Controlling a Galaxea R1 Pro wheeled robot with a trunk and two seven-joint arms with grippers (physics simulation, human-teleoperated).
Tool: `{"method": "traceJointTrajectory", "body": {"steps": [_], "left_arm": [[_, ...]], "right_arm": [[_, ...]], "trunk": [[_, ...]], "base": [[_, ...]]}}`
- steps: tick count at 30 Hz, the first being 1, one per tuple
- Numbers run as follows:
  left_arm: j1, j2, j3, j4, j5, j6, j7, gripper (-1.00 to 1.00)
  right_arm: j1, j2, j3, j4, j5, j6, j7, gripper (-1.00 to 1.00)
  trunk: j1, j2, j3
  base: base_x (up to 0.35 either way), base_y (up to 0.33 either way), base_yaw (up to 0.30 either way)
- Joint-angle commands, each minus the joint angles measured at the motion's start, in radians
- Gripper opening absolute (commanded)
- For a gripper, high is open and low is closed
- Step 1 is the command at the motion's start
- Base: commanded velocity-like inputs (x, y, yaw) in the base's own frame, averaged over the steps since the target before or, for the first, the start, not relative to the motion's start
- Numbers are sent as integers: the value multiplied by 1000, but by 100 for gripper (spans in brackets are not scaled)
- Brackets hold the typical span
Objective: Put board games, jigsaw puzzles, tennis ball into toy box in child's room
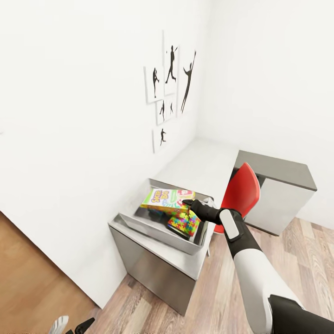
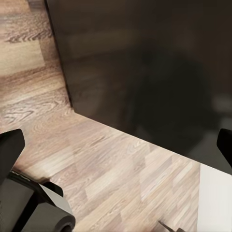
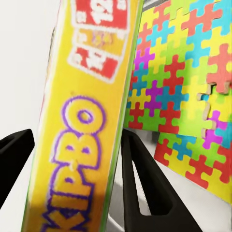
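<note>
The grey toy box sits on the near end of the light grey table. Inside it, a yellow-green Skip-Bo board game rests tilted, and a multicoloured jigsaw puzzle leans beside it. My right gripper reaches over the box's right end. In the right wrist view, my right gripper is shut on the Skip-Bo board game, with the jigsaw puzzle just behind. My left gripper hangs open low over the wood floor, holding nothing.
A red chair stands close to my right arm, between the two wings of the table. Black silhouette pictures hang on the white wall behind. Wood-plank floor lies in front of the table's dark side panel.
</note>
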Motion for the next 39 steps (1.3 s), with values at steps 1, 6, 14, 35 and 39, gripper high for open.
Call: {"method": "traceJointTrajectory", "body": {"steps": [1, 6, 14, 35, 39], "left_arm": [[0, 0, 1, -1, 4, 7, -1, 100], [0, 0, 1, -1, 4, 7, -1, 100], [0, 0, 1, -1, 4, 7, -1, 100], [-1, 0, 1, -1, 4, 7, -1, 100], [0, 0, 1, -1, 4, 7, -1, 100]], "right_arm": [[-2, 1, -8, 0, 3, 5, 4, -100], [-3, 0, -11, 0, 2, 3, -6, -100], [-4, 0, -13, -1, 1, 0, -20, -100], [-15, 1, -14, -2, 3, -2, -26, -100], [-15, 2, -14, -4, 3, -7, -26, -100]], "trunk": [[1, -2, -3], [1, -2, -12], [1, -2, -25], [1, -2, -58], [1, -2, -62]], "base": [[0, 0, 0], [0, 0, 0], [0, 0, 0], [0, 0, 0], [0, 0, 0]]}}
